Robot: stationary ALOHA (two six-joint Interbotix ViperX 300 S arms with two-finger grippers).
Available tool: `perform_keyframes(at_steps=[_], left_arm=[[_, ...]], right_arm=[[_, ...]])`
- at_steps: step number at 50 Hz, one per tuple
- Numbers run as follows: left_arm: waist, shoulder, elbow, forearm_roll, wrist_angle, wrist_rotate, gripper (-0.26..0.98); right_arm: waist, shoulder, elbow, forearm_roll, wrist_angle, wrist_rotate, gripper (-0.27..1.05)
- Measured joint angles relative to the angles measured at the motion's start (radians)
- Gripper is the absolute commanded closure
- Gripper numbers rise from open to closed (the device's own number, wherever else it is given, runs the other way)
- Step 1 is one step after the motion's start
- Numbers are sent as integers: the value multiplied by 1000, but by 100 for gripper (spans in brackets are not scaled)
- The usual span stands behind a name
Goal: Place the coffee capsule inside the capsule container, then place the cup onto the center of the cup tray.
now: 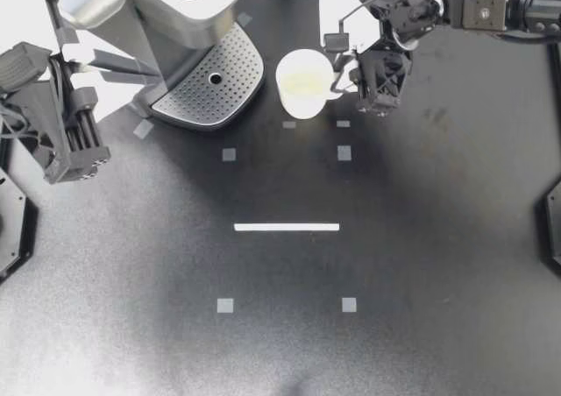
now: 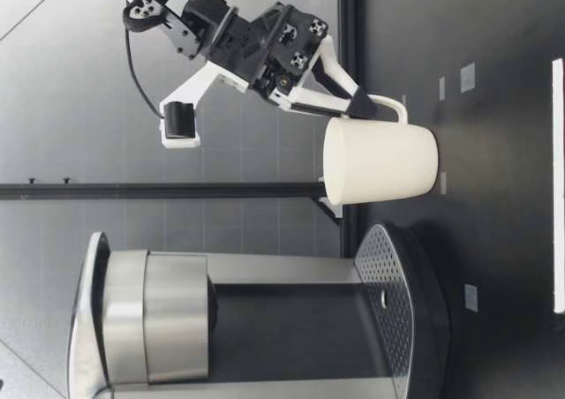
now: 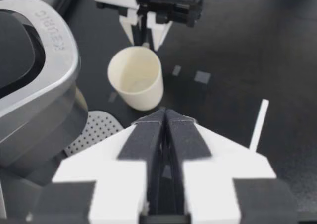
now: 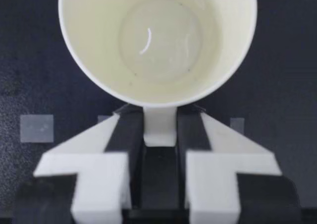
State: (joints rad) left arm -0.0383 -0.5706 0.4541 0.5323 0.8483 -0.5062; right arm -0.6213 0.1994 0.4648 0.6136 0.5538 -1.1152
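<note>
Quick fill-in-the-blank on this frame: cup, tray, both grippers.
1. My right gripper is shut on the cup by its ____.
2. My left gripper holds nothing, and its fingers are ____.
3. The cup is beside the cup tray, which has ____ standing on it.

Missing words: handle; shut; nothing.
</note>
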Motion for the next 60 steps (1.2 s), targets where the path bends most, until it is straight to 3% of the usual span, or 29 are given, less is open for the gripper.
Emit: perform_keyframes(at_steps=[25, 60], left_arm=[[0, -29, 12, -2, -32, -11, 59], [0, -44, 18, 0, -34, -12, 59]], right_arm=[[74, -48, -55, 97, -34, 8, 56], [94, 110, -241, 97, -57, 18, 56]])
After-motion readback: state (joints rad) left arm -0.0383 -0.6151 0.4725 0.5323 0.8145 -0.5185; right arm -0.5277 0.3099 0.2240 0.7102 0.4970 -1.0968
